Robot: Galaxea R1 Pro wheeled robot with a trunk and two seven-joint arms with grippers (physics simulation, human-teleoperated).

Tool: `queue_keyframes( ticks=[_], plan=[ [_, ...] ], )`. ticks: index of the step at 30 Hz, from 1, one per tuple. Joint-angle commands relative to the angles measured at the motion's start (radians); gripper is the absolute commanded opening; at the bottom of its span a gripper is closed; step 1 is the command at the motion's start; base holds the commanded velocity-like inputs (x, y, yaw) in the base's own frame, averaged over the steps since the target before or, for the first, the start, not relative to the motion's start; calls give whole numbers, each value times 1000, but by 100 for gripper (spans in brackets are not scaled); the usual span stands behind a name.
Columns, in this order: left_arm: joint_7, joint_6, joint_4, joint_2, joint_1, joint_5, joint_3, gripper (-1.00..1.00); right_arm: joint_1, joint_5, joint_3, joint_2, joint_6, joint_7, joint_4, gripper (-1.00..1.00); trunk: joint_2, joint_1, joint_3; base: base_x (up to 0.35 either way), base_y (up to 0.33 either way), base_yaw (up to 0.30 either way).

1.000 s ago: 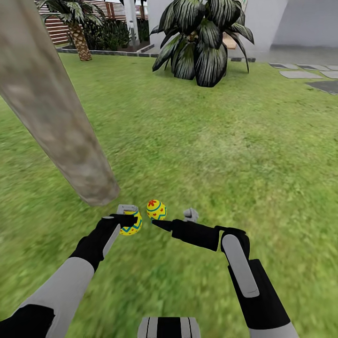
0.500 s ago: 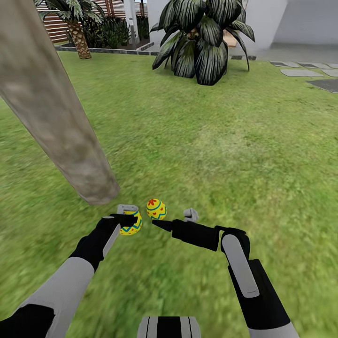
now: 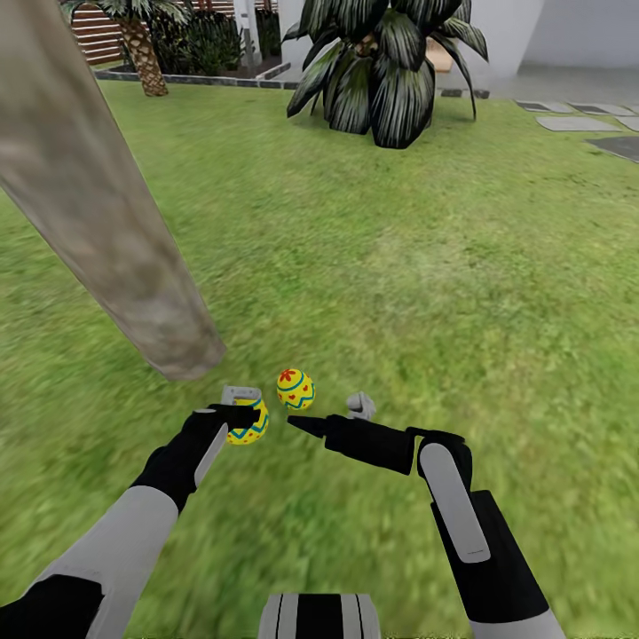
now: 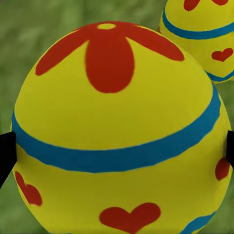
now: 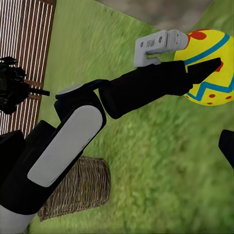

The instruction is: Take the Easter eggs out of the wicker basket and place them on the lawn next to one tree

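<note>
You are holding one Easter egg (image 3: 248,424) in your left gripper (image 3: 241,410), with the fingers pressing on its two sides, low over the lawn (image 3: 426,293). In the left wrist view that egg (image 4: 117,131) is very close, with a dark fingertip (image 4: 6,156) touching each side. A second egg (image 3: 295,389) is lying on the grass just beside the first one, near the foot of the tree (image 3: 98,213). Your right gripper (image 3: 327,415) is sitting right next to that second egg with its fingers spread apart, and it is holding nothing. In the right wrist view you are seeing the left arm with its egg (image 5: 207,68), and the wicker basket (image 5: 78,195) is standing on the grass behind it.

Since a second ago the arms and the held egg are staying in the same spots in the head picture, while the second egg is sitting slightly higher. The head camera is tipping down a little, so the tree foot and the dark leafy plant (image 3: 382,71) are sitting at slightly different heights in the picture.
</note>
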Motion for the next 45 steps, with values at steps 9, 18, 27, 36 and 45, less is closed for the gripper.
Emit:
queue_keyframes(
  ticks=[9,18,27,36,45],
  plan=[
    [9,-24,6,1,0,8,-4,-100,0,10,-12,1,4,10,0,100,-2,4,-36,0,0,0],
    [10,-80,6,2,3,7,-3,-100,0,10,-13,1,4,10,0,100,-5,8,-70,0,0,0],
    [10,-145,8,13,4,7,-4,-100,0,10,-13,1,4,10,0,100,-7,12,-105,0,0,0],
    [11,-190,7,17,4,7,-4,-100,0,10,-13,1,4,10,0,100,-9,16,-140,0,0,0],
    [11,-196,6,17,4,7,-4,-100,0,10,-13,1,4,10,0,100,-10,18,-159,0,0,0]
  ],
)
